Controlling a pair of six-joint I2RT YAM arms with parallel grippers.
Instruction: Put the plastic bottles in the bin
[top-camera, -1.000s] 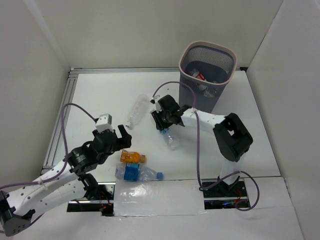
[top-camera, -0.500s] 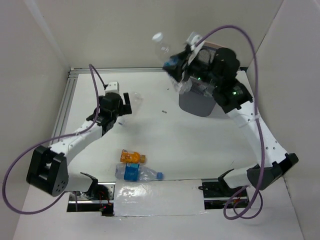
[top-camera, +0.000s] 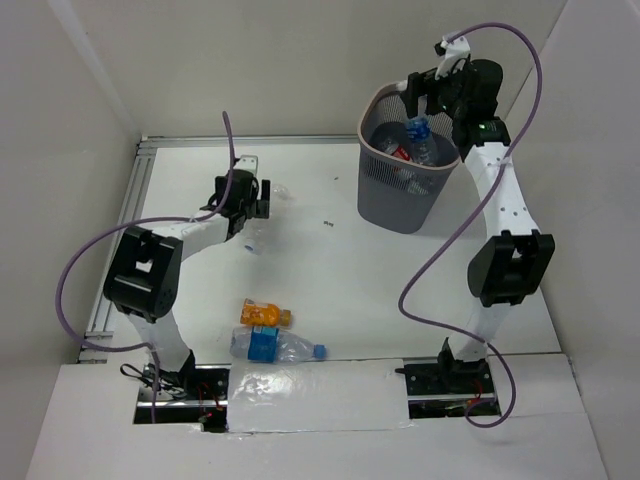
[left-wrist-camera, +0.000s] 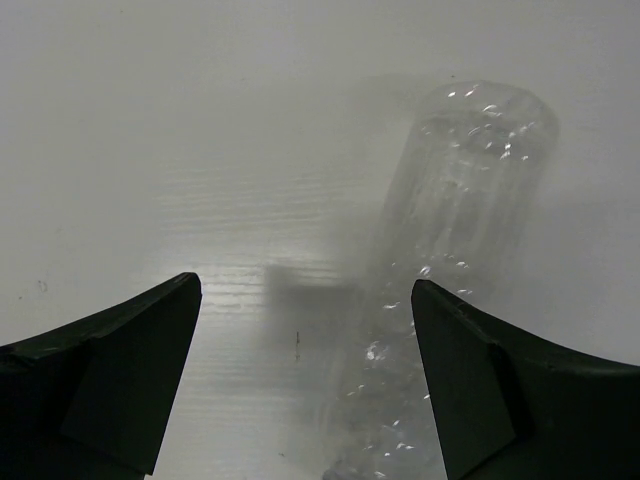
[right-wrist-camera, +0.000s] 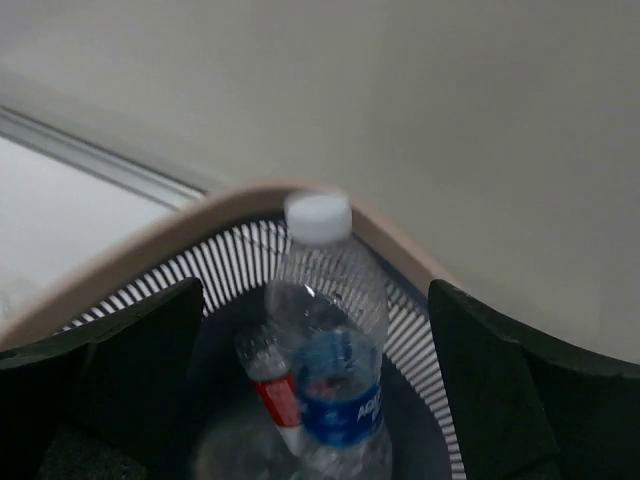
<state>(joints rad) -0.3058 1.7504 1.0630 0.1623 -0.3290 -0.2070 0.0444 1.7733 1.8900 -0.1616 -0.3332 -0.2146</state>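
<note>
**Bin** (top-camera: 395, 205): dark mesh with a pale rim. It stands upright at the far right of the table (top-camera: 420, 290).

**White-cap bottle** (right-wrist-camera: 335, 390): clear with a blue label. It is inside the bin, cap up, with the cap about level with the rim. It sits below the fingers of the gripper above and touches neither.

**Red-label bottle** (right-wrist-camera: 272, 392): inside the bin, just beside the white-cap bottle and lower down. I cannot make out what lies beneath these two.

**Right gripper** (top-camera: 428, 90): held over the far side of the bin's mouth, with its arm reaching tall from the near edge. The jaws are wide apart and closed on nothing.

**Left gripper** (left-wrist-camera: 303, 290): low over the table at the far left, pointing down at a slant. The jaws are wide apart with nothing between them.

**Clear bottle** (left-wrist-camera: 455, 230): lies on its side on the table below and beyond the left gripper's fingers. It is close to the finger on the right of the wrist view and well apart from the other. I cannot tell whether it touches the near finger.

**Orange bottle** (top-camera: 265, 314): short, lying on its side toward the near edge of the table. It is well apart from both grippers and from the bin.

**Blue-cap bottle** (top-camera: 278, 346): clear with a blue label, lying on its side just nearer than the orange bottle. Its cap points right.
</note>
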